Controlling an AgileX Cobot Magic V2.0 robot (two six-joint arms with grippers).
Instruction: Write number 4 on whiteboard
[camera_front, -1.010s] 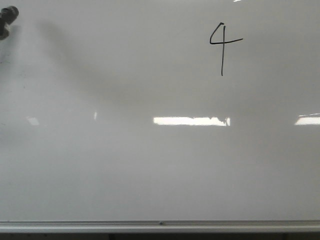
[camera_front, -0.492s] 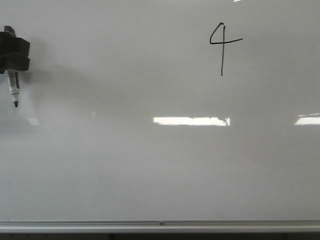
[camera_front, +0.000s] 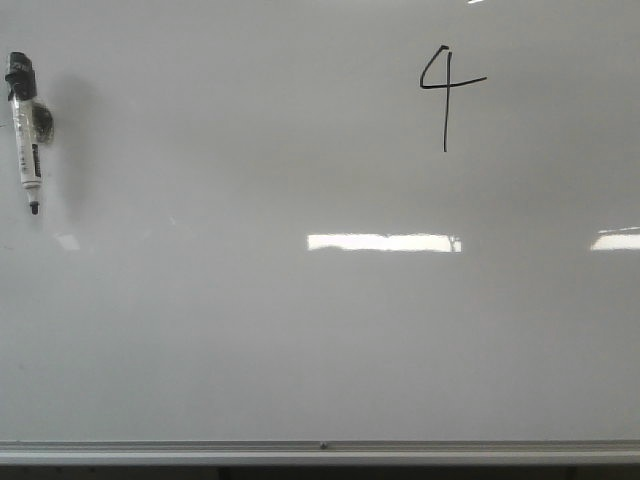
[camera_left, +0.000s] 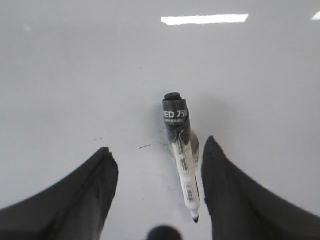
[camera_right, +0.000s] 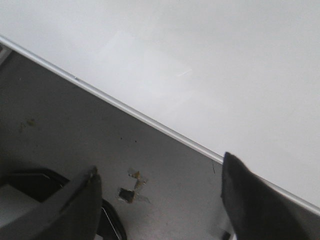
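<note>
A thin black number 4 (camera_front: 444, 110) is drawn at the upper right of the whiteboard (camera_front: 320, 330). A white-barrelled marker (camera_front: 28, 160) with a black cap hangs tip down at the board's far left, on a small round holder (camera_front: 43, 122). In the left wrist view the marker (camera_left: 184, 170) lies between the spread fingers of my left gripper (camera_left: 157, 147), which is open and not touching it. My right gripper (camera_right: 160, 164) is open and empty, off the board beside its rail. Neither gripper shows in the front view.
The silver bottom rail (camera_front: 320, 452) runs along the board's lower edge and also shows in the right wrist view (camera_right: 150, 122). Beside it there is a grey surface (camera_right: 75, 130) with a small scrap of tape (camera_right: 131, 187) and a dark object (camera_right: 112, 225).
Half a second ago my left gripper held the marker at the board's left edge. It has let go and drawn back out of the front view; the marker stays on the board.
</note>
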